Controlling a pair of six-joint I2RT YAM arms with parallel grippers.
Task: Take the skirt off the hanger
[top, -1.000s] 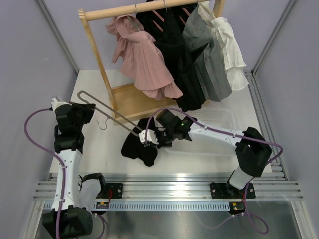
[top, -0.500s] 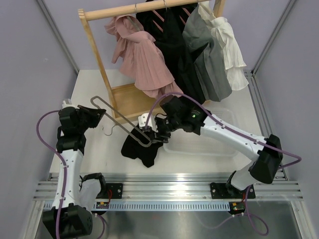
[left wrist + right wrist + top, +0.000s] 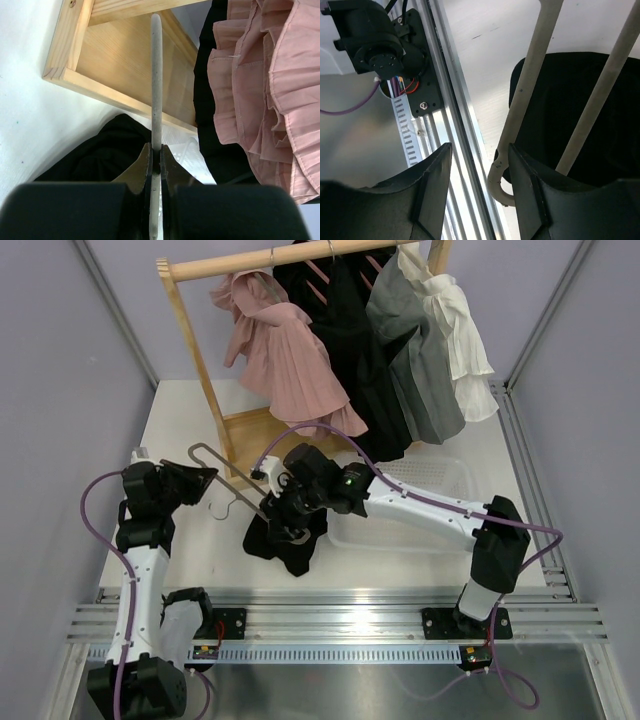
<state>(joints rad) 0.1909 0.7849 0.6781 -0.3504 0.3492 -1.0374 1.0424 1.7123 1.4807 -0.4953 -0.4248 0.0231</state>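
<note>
Left hand (image 3: 155,155): narrow, clamped on the far-left end of the hanger (image 3: 155,75). The left wrist view shows both fingers pressed against the thin grey bar, which runs away from the hand toward the wooden rack (image 3: 190,330).

Right hand (image 3: 479,165): wide, holding nothing. The rounded near-right end of the hanger sits between its two fingers, just beside one of them. Contact cannot be confirmed.

Hanger: it extends diagonally from the left hand, near and to the right, to the right hand. Its two bars cross over the skirt (image 3: 290,550).

Skirt: black, bunched in a heap on the white bench (image 3: 200,550), near the centre, under the right hand and just left of the clear bin (image 3: 440,485). Whether the fabric is attached to the hanger cannot be told.

Rack: stands at the far side and carries several hanging garments, including a pink garment (image 3: 290,370) at its left
</note>
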